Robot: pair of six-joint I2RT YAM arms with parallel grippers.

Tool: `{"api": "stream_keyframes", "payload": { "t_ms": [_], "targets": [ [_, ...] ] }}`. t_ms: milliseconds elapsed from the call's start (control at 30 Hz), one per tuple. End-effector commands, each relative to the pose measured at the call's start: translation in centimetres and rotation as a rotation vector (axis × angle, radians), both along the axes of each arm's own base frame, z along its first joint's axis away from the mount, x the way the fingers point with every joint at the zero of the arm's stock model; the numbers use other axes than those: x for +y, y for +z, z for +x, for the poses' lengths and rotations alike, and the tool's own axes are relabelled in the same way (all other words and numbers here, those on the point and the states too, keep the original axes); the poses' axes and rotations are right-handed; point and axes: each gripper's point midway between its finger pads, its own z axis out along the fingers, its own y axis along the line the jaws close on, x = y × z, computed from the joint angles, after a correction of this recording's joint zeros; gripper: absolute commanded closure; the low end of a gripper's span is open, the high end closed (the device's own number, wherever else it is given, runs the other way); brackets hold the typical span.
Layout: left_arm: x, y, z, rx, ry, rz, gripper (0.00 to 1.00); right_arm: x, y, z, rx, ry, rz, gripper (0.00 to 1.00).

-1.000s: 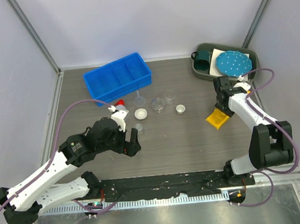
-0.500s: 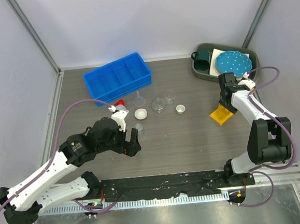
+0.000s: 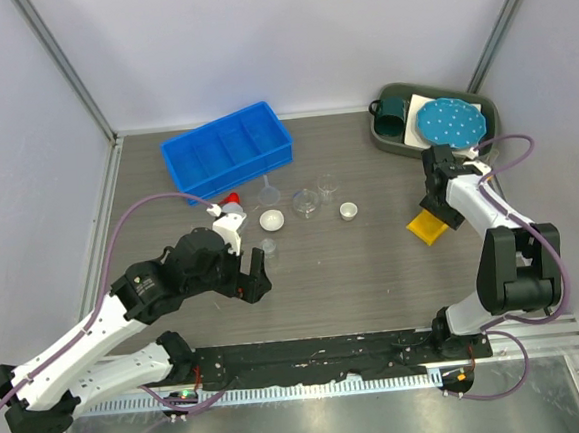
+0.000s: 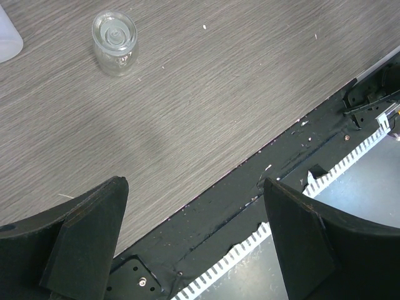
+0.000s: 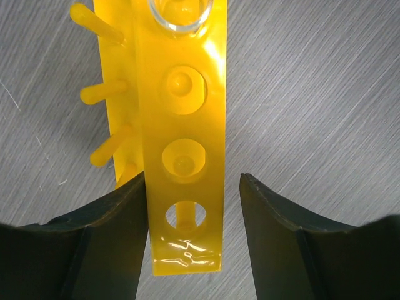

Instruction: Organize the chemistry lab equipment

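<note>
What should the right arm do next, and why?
Probably raise the right gripper straight up, clear of the yellow tube rack: its jaws stand apart around it, a gap on one side, and it seems to lie on the table.

- Your left gripper shows two black fingers at 7 and 5 o'clock, set wide apart over bare tabletop.
- A small clear glass beaker stands upright at 11 o'clock on the grey wood-grain table.
- A black strip edges the table from 7 toward 3 o'clock.
</note>
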Motion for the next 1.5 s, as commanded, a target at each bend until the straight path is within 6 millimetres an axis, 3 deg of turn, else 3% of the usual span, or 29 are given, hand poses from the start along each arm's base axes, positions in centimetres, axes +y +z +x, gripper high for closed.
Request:
{"api": "stream_keyframes", "payload": {
  "t_ms": [0, 200, 600, 833, 1100, 1167, 1200, 1267, 1433, 1467],
  "targets": [
    [0.0, 0.8, 0.0, -0.022, -0.01, -0.014, 0.06, -0.1, 1.0, -0.1, -0.003, 0.005, -0.001, 0.37],
    [0.0, 0.8, 0.1, -0.024, -0.009, -0.016, 0.05, -0.1, 2.2, 0.1, -0.022, 0.009, -0.006, 0.37],
    [0.1, 1.1, 0.5, -0.037, 0.007, -0.008, 0.05, 0.1, 7.0, 0.8, -0.092, 0.034, -0.014, 0.36],
    [0.7, 2.1, 1.2, -0.06, 0.037, 0.026, 0.05, 5.0, 13.0, 2.3, -0.198, 0.196, -0.041, 0.36],
    [0.1, 3.8, 3.5, -0.091, 0.081, 0.093, 0.04, 13.2, 19.6, 4.7, -0.329, 0.459, 0.008, 0.36],
    [-0.5, 3.5, 4.5, -0.078, 0.097, 0.132, 0.04, 14.5, 19.9, 5.4, -0.333, 0.509, 0.018, 0.36],
    [-0.8, 4.2, 5.1, -0.086, 0.109, 0.129, 0.04, 15.4, 20.6, 5.8, -0.358, 0.535, 0.032, 0.36],
    [-1.1, 4.6, 6.1, -0.089, 0.13, 0.139, 0.04, 16.9, 20.3, 6.4, -0.348, 0.607, 0.057, 0.36],
    [-1.5, 5.2, 11.3, -0.037, 0.219, 0.15, 0.03, 20.6, 20.7, 7.6, -0.372, 0.732, 0.092, 0.37],
    [-0.8, 5.3, 12.8, -0.029, 0.259, 0.151, 0.04, 21.1, 20.8, 7.6, -0.374, 0.748, 0.098, 0.37]
  ]
}}
